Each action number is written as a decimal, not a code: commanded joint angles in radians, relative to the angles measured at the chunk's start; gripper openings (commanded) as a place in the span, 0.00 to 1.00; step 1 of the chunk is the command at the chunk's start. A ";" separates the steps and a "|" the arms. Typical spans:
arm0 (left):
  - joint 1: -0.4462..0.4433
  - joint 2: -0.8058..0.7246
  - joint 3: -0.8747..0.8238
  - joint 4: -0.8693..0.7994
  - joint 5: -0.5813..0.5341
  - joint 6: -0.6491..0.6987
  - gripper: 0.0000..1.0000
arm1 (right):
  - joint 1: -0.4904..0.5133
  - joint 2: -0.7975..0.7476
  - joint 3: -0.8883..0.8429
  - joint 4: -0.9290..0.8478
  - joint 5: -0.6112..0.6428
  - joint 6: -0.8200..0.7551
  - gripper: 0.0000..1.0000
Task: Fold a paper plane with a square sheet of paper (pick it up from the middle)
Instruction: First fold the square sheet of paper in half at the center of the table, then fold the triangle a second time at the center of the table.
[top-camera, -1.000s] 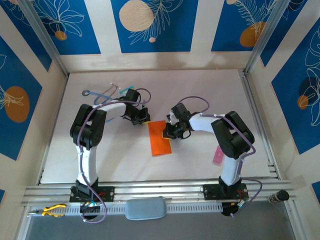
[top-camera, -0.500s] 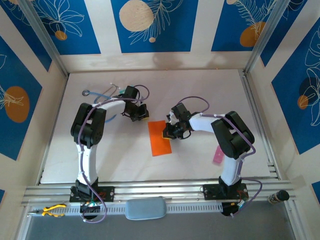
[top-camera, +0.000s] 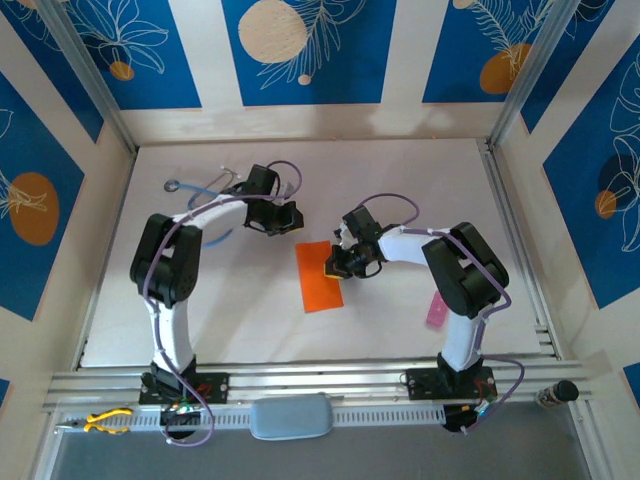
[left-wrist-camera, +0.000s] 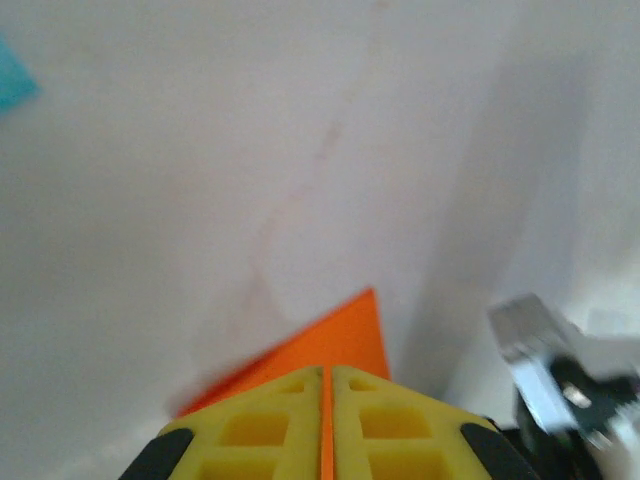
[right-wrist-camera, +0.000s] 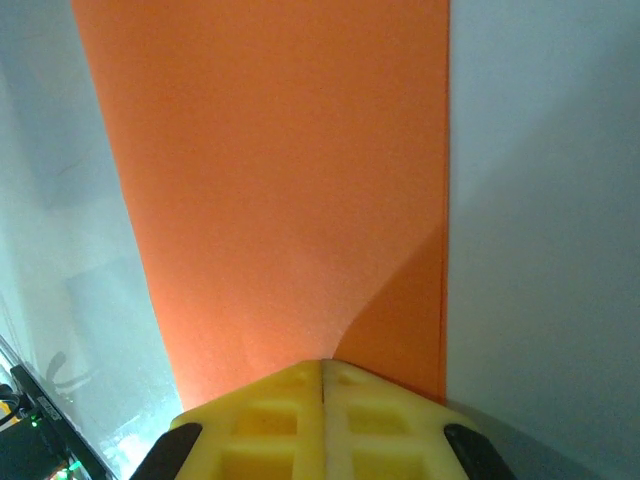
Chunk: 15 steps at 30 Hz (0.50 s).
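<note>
The orange paper (top-camera: 318, 277) lies flat on the white table (top-camera: 400, 180), in the middle, between the two arms. From above it looks like a long shape, taller than it is wide, and it leans a little to one side.

The right gripper (top-camera: 336, 268) is down at the right edge of the paper. Its yellow fingers (right-wrist-camera: 260, 425) are squeezed tight together and nothing is between them. In the right wrist view the gripper (right-wrist-camera: 322, 365) points down over the paper (right-wrist-camera: 280, 180), which runs up and away from the tips. I cannot tell if the tips push on the paper or just sit right above it.

The left gripper (top-camera: 284, 220) is near the top left corner of the paper but does not touch it. In the left wrist view its yellow fingers (left-wrist-camera: 265, 430) are almost together, with only a very thin crack at the gripper (left-wrist-camera: 326, 372). Orange shows through the crack, and a corner of the paper (left-wrist-camera: 335, 335) pokes out behind the tips. This gripper holds nothing.

A small pink strip (top-camera: 435, 310) lies well to the right, beside the right arm
</note>
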 joint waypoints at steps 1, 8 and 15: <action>-0.030 -0.057 -0.068 0.005 0.063 0.012 0.11 | 0.013 -0.013 0.015 -0.043 -0.002 0.027 0.02; -0.044 -0.109 -0.180 0.053 0.077 -0.013 0.12 | 0.008 -0.151 -0.051 0.017 0.014 0.059 0.15; -0.045 -0.101 -0.204 0.059 0.075 -0.004 0.12 | -0.018 -0.335 -0.203 0.031 0.070 0.130 0.25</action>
